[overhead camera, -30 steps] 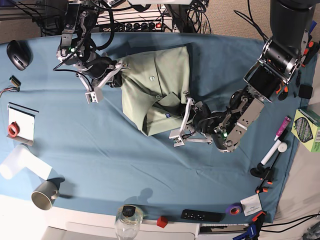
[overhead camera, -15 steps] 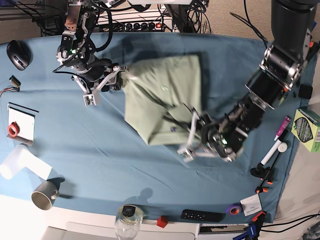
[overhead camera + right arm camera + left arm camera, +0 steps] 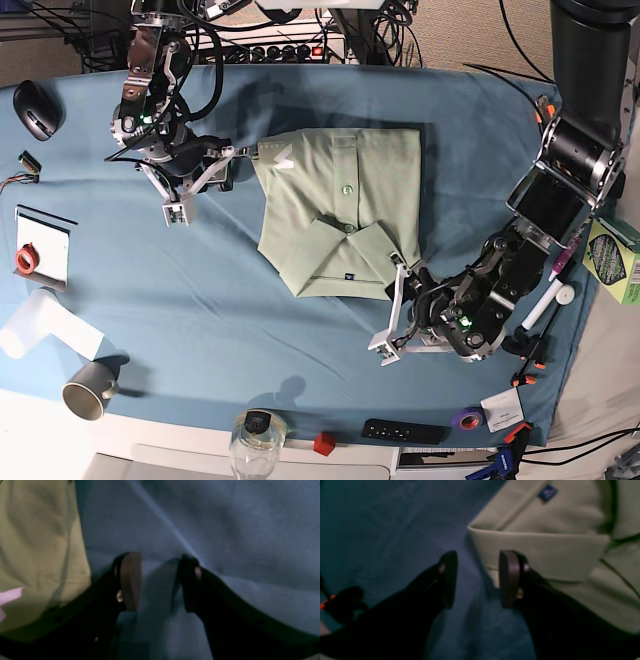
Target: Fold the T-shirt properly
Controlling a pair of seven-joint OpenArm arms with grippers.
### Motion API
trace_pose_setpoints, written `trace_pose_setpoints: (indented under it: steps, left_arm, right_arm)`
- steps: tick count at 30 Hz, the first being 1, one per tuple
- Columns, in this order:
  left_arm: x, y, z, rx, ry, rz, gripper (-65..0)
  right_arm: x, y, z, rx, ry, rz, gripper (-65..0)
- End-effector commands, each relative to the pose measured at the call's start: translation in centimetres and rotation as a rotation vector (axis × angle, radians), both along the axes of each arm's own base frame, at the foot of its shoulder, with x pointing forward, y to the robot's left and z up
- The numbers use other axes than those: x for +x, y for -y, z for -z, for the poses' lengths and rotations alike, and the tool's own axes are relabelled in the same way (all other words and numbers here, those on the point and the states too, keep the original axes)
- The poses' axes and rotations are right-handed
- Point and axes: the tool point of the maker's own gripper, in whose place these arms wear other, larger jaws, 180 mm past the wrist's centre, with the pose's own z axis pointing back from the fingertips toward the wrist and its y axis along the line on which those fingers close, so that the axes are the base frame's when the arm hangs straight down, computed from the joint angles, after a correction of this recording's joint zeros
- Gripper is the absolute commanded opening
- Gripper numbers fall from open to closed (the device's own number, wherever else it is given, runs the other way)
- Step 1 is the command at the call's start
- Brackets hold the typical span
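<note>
**Showing both grippers spread beside a folded shirt**

Lying near the middle of the blue cloth [image 3: 200, 300], the polo shirt [image 3: 345, 215] forms a compact folded block, collar and button placket facing up. A small blue label [image 3: 547, 492] sits near one folded edge. The left gripper [image 3: 397, 315], at the right of the base view, hangs just off the shirt's lower right corner; its two pads stand apart with only cloth between them. One left fingertip [image 3: 508, 578] lies in front of the folded hem, though the blurred wrist view does not settle whether it touches the fabric. The right gripper [image 3: 195, 183], at the left of the base view, sits just beside the shirt's upper left corner, jaws likewise spread and holding nothing; a right fingertip [image 3: 130, 580] shows bare cloth beyond it, with the shirt off to one side. A grey mug [image 3: 90, 388] and a black remote [image 3: 403, 431] rest near the front edge, well apart from the shirt.
</note>
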Motion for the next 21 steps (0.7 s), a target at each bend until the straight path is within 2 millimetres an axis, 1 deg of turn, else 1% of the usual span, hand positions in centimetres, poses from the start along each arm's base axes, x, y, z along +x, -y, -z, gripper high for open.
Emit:
trace_pose_setpoints:
  steps: [1, 3, 4, 5, 7, 9, 13, 16, 19, 21]
  left_arm:
    - [1.1, 0.0, -2.3, -0.015, 0.047, 0.008, -39.2]
    - [0.6, -0.8, -2.3, 0.008, 0.044, 0.023, -43.4]
    - [0.2, -1.5, -2.2, 0.028, 0.041, 0.026, -45.4]
    - [-0.3, -2.5, -2.1, 0.047, 0.037, 0.022, -46.8]
    - [-1.4, -4.6, -1.7, 0.067, 0.036, 0.005, -47.2]
    - [-3.0, -7.1, -1.2, 0.076, 0.03, -0.025, -47.2]
    - [-7.0, -12.2, -0.6, 0.086, 0.028, -0.101, -47.2]
    - [-10.2, -15.6, -0.7, 0.107, 0.03, -0.155, -47.2]
    - [-13.4, -18.3, -0.6, 0.13, 0.015, -0.21, -47.2]
    - [-15.3, -19.5, -0.4, 0.133, -0.002, -0.247, -47.2]
  right_arm:
    - [1.2, 0.5, -1.5, -0.03, 0.058, 0.001, -38.8]
    - [1.6, 1.7, -2.1, -0.097, 0.07, 0.004, -38.9]
    - [1.7, 2.4, -2.5, -0.135, 0.074, 0.005, -38.9]
    - [1.7, 3.3, -2.8, -0.174, 0.075, 0.005, -38.9]
    - [1.3, 4.9, -3.2, -0.241, 0.058, 0.005, -38.9]
    - [0.4, 6.4, -3.1, -0.276, 0.037, 0.016, -38.9]
    - [-2.4, 9.1, -2.5, -0.311, -0.015, 0.077, -38.9]
    - [-4.9, 11.3, -2.8, -0.339, -0.036, 0.159, -39.0]
    - [-7.6, 12.9, -3.5, -0.377, -0.058, 0.195, -39.0]
    - [-9.4, 13.4, -3.9, -0.39, -0.076, 0.205, -39.0]
